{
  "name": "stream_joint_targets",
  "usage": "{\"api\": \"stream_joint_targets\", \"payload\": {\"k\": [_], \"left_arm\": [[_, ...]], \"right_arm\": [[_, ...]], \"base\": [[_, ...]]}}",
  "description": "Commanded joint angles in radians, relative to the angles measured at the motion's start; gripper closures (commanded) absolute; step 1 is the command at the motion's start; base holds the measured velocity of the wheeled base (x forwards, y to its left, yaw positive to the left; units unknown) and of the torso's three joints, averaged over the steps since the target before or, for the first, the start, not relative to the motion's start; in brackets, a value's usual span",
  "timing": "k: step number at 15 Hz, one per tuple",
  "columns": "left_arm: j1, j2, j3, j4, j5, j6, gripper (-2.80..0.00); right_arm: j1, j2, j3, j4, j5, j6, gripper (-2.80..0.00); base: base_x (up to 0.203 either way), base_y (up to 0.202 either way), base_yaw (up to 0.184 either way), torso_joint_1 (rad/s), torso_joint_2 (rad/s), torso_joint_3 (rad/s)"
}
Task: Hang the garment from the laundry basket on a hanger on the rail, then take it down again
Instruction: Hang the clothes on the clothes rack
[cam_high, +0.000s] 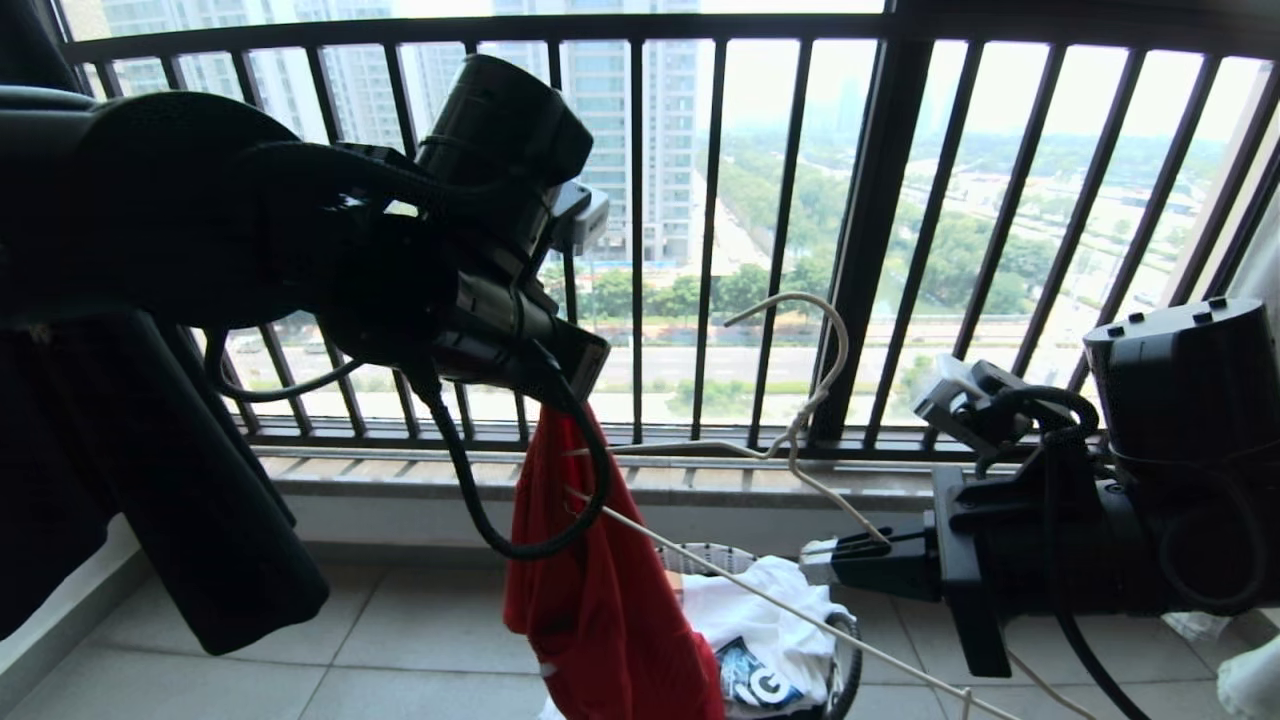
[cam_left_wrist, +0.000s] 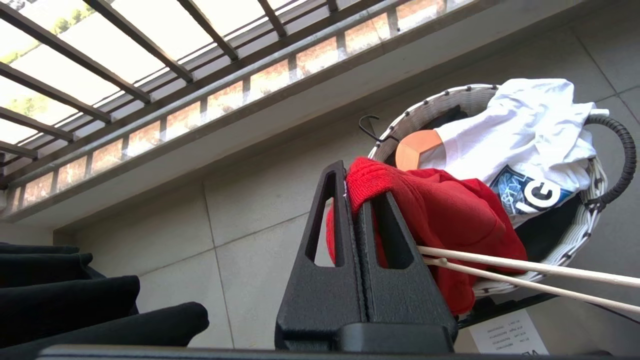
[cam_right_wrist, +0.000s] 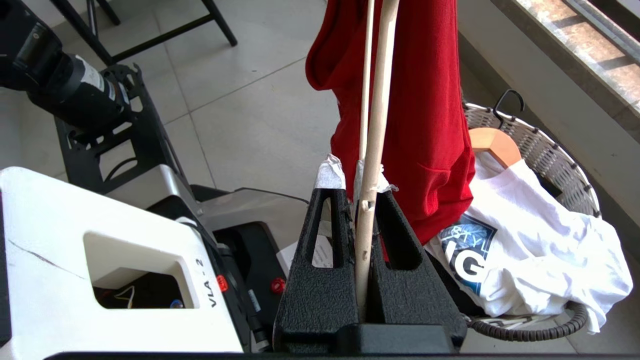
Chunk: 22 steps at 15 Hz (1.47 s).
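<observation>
The left tool (cam_high: 560, 375), just left of centre in the head view, is clenched on a fold of the red shirt (cam_high: 600, 590), which hangs straight down from it to the bottom edge of the frame, over the near side of the basket (cam_high: 850, 660). In the left wrist view its fingers (cam_left_wrist: 350, 240) are pressed together with a ribbed red edge (cam_left_wrist: 372, 182) bunched between their tips. The right tool (cam_high: 835, 560), right of centre in the head view, is clamped on one arm of the wire hanger (cam_high: 800, 420). The hanger lies tilted, its hook curling up toward the black railing (cam_high: 870, 230) and its long wires running to the left into the red cloth. In the right wrist view the wire sits squeezed between the taped tips (cam_right_wrist: 332, 172) and runs up the middle of the frame against the shirt. The basket stands on the tiled floor (cam_high: 400, 630) at bottom centre; a white shirt with a blue print (cam_high: 765, 640) drapes over its rim. The end of a wooden hanger (cam_right_wrist: 492, 142) shows inside it.
</observation>
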Motion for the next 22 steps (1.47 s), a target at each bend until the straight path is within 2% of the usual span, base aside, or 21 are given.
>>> {"api": "stream_joint_targets", "payload": {"k": [1,3,6,7,11,14,15,18,20,22], "left_arm": [[-0.007,0.013,-0.021,0.002,0.0,0.007,0.0],[-0.01,0.022,-0.011,0.003,-0.007,0.017,0.0],[-0.025,0.015,-0.014,0.004,-0.095,0.02,0.0],[-0.037,0.014,-0.019,0.004,-0.103,0.027,0.0],[-0.07,-0.005,-0.013,0.005,-0.104,0.033,0.0],[-0.101,-0.001,-0.037,0.005,-0.105,0.035,0.0],[-0.121,0.002,-0.042,0.005,-0.106,0.033,0.0],[-0.14,0.0,-0.046,0.023,-0.108,0.027,0.0],[-0.142,-0.004,-0.046,0.024,-0.12,0.028,0.0],[-0.146,-0.016,-0.055,0.022,-0.202,0.018,0.0]], "right_arm": [[0.027,-0.007,0.005,0.0,0.009,0.001,0.0],[0.044,-0.016,0.016,-0.005,0.012,0.006,0.0],[0.041,-0.018,0.011,-0.008,0.012,0.01,0.0],[0.04,-0.015,0.011,-0.008,0.012,0.01,0.0],[-0.003,-0.014,0.003,-0.013,0.012,0.01,0.0],[-0.003,0.009,0.005,-0.014,0.033,0.013,0.0],[-0.003,0.02,0.011,-0.02,0.055,0.015,0.0],[-0.045,0.021,0.06,-0.179,0.121,0.041,0.0],[-0.053,0.01,0.078,-0.198,0.182,0.049,0.0],[-0.096,-0.005,0.083,-0.199,0.285,0.05,0.0]], "base": [[0.0,0.0,0.0,0.0,0.0,0.0],[0.0,0.0,0.0,0.0,0.0,0.0],[0.0,0.0,0.0,0.0,0.0,0.0],[0.0,0.0,0.0,0.0,0.0,0.0],[0.0,0.0,0.0,0.0,0.0,0.0],[0.0,0.0,0.0,0.0,0.0,0.0],[0.0,0.0,0.0,0.0,0.0,0.0],[0.0,0.0,0.0,0.0,0.0,0.0],[0.0,0.0,0.0,0.0,0.0,0.0],[0.0,0.0,0.0,0.0,0.0,0.0]]}}
